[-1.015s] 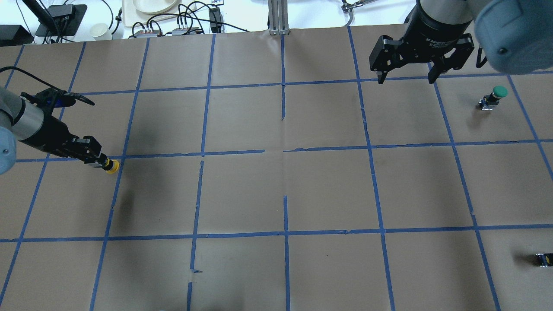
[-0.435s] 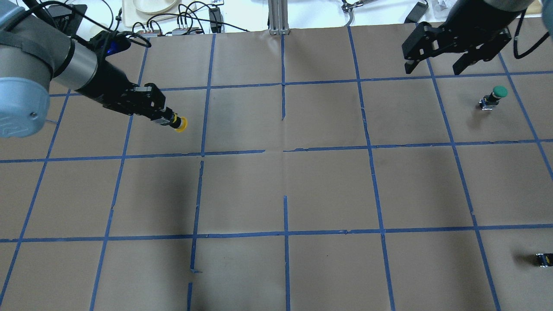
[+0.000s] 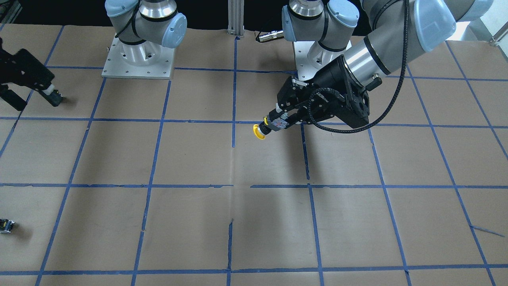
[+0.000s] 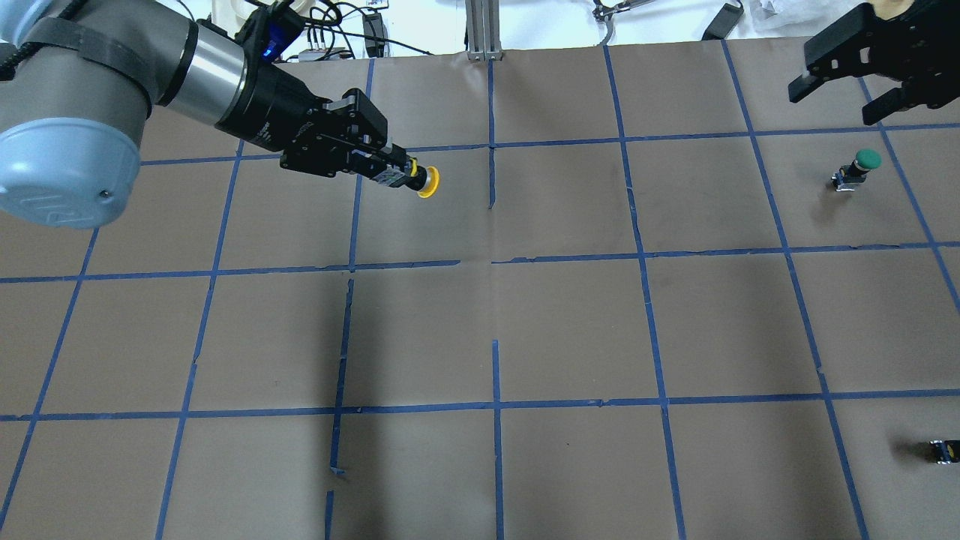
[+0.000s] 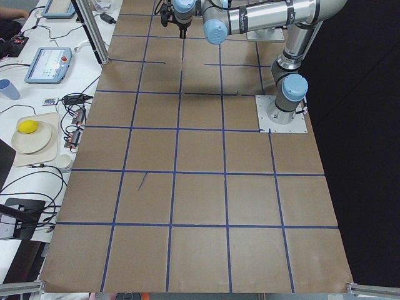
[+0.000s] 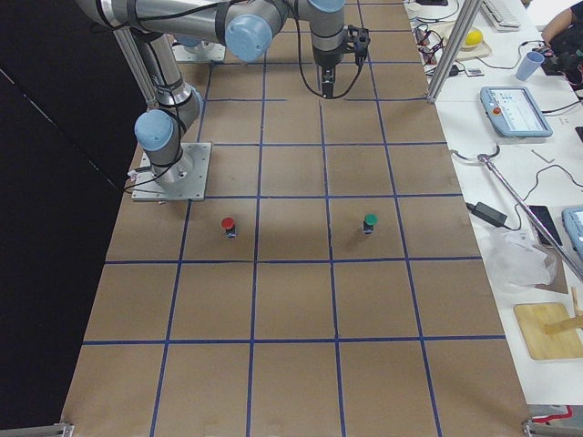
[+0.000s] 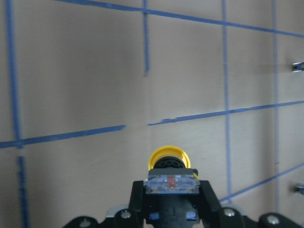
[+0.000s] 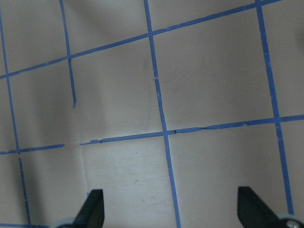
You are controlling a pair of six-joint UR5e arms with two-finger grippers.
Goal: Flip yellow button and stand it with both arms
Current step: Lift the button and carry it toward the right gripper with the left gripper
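Since prev frames the yellow button (image 4: 427,181) has gone right & farther out, now held above the table near centre line, pinched at its base by left gripper (image 4: 393,174). Its long axis slants steeply downward, cap pointing right. Right gripper (image 4: 832,105), spread & empty, has drifted to the far-right corner, well apart, so left arm is nearer; likely it must come in on the cap side.

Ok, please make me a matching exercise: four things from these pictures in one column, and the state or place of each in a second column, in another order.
Things:
1. yellow button
2. green button
3. right tool
4. small dark block

States or places:
A. open, holds nothing
B. at the lower right edge of the overhead view
C. gripped in the left tool, cap pointing outward
D. stands on the table, cap up

Pairs: 1-C, 2-D, 3-A, 4-B
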